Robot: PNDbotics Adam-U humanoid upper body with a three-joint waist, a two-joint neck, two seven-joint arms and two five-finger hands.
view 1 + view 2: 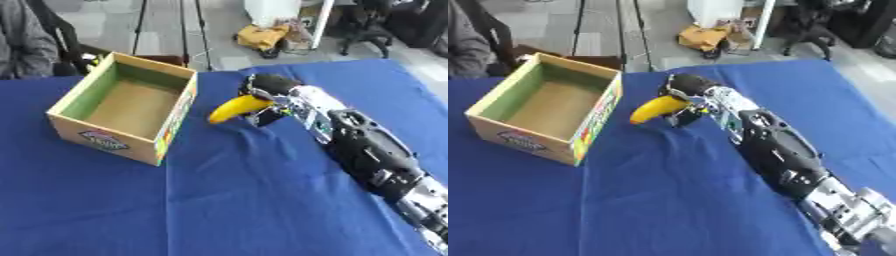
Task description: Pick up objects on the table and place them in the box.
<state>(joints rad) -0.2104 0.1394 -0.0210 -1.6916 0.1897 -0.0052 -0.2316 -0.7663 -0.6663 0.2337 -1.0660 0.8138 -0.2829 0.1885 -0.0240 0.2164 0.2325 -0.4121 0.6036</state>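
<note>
Left eye view shows the right hand (267, 90) extended from the lower right across the blue desk (219, 200), with its fingers curled around the stem end of one yellow banana (238, 108). The banana's free end points toward the box (122, 112) and sits just beside the box's near right wall, apparently raised slightly above the cloth; actual clearance from the desk cannot be confirmed. The box stands upright, open at the top, and its visible interior floor holds nothing.

Judged step: transfer of the banana to the box, with release not yet performed.

Failure risks from this position:
- The fingers grip only one end, so the long free end may pivot downward or slip out during the move.
- The free end is low relative to the box rim. A sideways move without a lift would likely strike the wall and push or tip the box.
- Release over the rim instead of the interior would likely drop the banana outside, onto the desk.

Count of items in view: one banana, one box, one working hand. No other loose objects show on the desk. The left hand appears in neither view.
</note>
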